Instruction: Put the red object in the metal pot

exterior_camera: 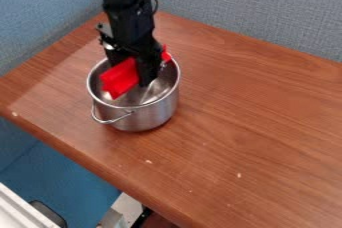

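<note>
Pincer point(140, 65) grips the red object point(120, 79), tilted at the mouth of the metal pot point(136, 109).

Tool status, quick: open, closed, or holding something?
Tool: at the pot's mouth, holding the red block.

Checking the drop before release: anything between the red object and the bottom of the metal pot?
Nothing visible. The red object hangs tilted at the mouth of the metal pot, held by the gripper. The pot shows nothing else inside, though the floor under the block is hidden.
</note>
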Tool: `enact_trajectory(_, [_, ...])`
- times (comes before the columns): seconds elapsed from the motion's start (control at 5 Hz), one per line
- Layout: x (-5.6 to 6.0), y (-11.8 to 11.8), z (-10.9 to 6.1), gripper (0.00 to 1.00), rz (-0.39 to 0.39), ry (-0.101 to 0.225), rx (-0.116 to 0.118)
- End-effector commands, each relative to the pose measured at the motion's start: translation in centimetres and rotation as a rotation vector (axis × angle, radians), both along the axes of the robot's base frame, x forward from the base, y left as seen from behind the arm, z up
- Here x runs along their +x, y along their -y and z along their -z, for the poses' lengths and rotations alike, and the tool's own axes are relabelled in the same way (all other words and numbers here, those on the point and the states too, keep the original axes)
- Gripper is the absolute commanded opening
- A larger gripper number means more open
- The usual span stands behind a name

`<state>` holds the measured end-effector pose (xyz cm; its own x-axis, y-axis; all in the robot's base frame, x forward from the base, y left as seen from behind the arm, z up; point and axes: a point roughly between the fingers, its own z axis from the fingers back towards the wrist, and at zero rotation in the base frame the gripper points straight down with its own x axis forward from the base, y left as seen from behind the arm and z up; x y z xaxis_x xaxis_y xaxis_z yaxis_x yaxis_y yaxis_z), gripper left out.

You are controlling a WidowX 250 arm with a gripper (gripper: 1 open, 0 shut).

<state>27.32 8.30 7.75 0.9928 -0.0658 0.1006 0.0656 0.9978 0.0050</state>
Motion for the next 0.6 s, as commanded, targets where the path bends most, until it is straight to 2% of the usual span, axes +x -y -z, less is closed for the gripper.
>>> enact_trajectory(0.0, [1.22,-0.08,-1.61,0.0,-0.006,0.054,0.016])
enact_trajectory(0.4, [1.62,0.01,-2.19,0.0,-0.024,0.038,0.013])
